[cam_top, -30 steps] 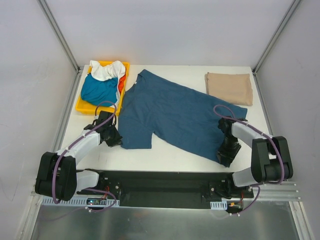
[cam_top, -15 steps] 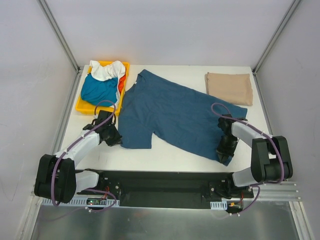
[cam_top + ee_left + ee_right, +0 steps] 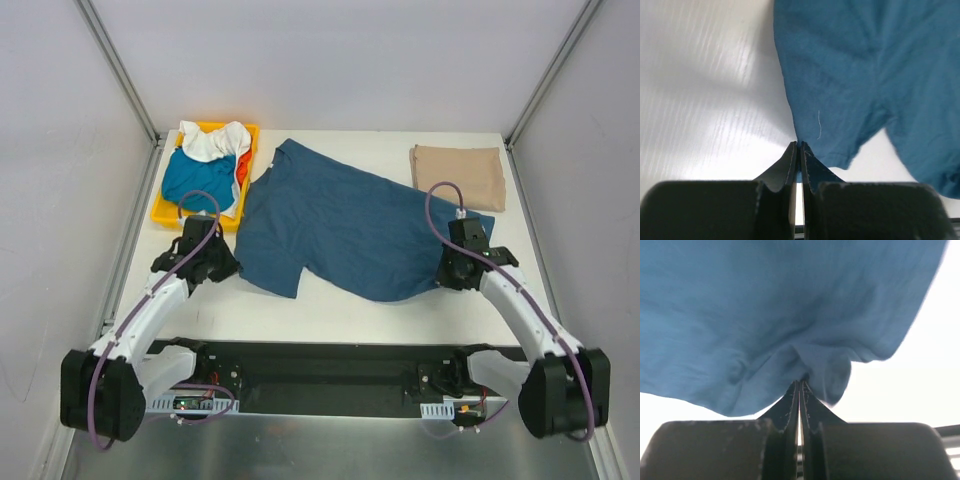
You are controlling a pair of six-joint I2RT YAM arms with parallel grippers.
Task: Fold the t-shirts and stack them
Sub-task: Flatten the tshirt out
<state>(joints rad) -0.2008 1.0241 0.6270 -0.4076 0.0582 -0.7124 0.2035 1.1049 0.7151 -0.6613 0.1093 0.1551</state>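
Observation:
A dark navy blue t-shirt (image 3: pixel 350 225) lies spread across the middle of the table. My left gripper (image 3: pixel 222 268) is shut on the edge of its near-left sleeve (image 3: pixel 840 100). My right gripper (image 3: pixel 447 272) is shut on its near-right hem corner, which is lifted and bunched (image 3: pixel 790 330). A folded beige-tan t-shirt (image 3: pixel 459 176) lies at the back right. Teal (image 3: pixel 195 180), white (image 3: pixel 212 140) and orange-red (image 3: pixel 241 167) shirts are heaped in the yellow tray (image 3: pixel 168 213).
The yellow tray stands at the back left corner. White side walls with metal frame posts (image 3: pixel 125 75) enclose the table. The black base rail (image 3: pixel 320 375) runs along the near edge.
Both grippers have risen and moved away from the near edge. The right one has drawn the shirt's near-right hem corner up and inward. The left one has lifted the sleeve edge slightly.

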